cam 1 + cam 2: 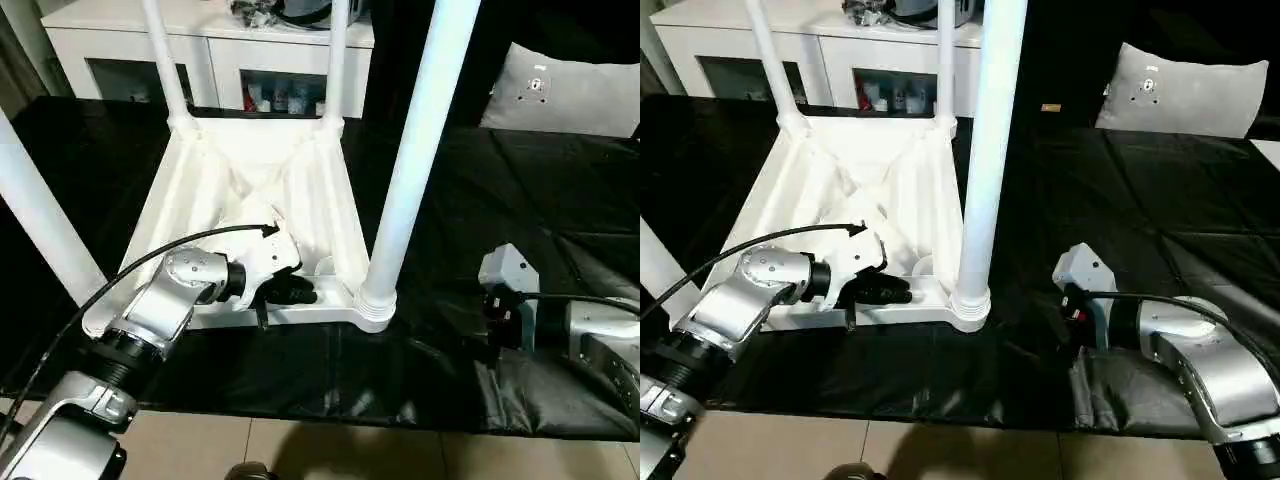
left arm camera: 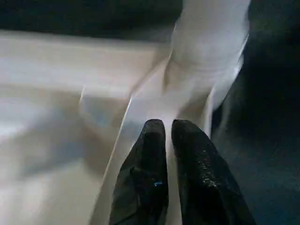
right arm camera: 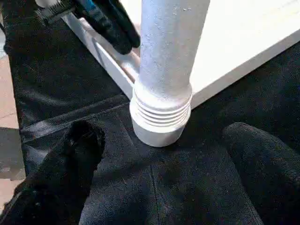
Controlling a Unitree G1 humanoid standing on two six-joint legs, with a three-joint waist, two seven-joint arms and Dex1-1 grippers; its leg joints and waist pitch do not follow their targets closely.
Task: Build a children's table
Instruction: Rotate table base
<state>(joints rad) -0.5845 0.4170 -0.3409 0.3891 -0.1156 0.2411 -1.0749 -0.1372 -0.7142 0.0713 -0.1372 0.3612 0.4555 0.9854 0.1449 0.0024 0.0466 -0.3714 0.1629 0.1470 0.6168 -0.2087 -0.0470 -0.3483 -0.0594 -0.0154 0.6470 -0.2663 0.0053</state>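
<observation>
Children's table (image 1: 270,190) sits upside down on the black work table (image 1: 520,190), center-left of the head view, ribbed underside facing up.

Legs: four white tubes stand up from the corners. Two far legs at upper left-center, e.g. far left leg (image 1: 165,60) and far right leg (image 1: 337,60). Near right leg (image 1: 415,150) runs from its flared base at the front corner out of the top of frame. Near left leg (image 1: 40,220) cuts across the left edge. So all four look mounted; I can't tell from here whether each is fully seated or tight.

Left gripper (image 1: 295,291) is low center-left, at the table's near rim, just beside the near right leg's base. In the left wrist view its fingers (image 2: 145,178) are pressed almost together with nothing visible between them, tips over the rim edge. Not pinching anything that I can see.

Right gripper (image 3: 154,154) is on the right side, low over the black cover, fingers spread wide, with the near right leg's ribbed collar in front of it in the gap. No contact visible.

Judgement: assembly mostly done. Left to do is probably checking or tightening that near right leg, then flipping the table upright.
</observation>
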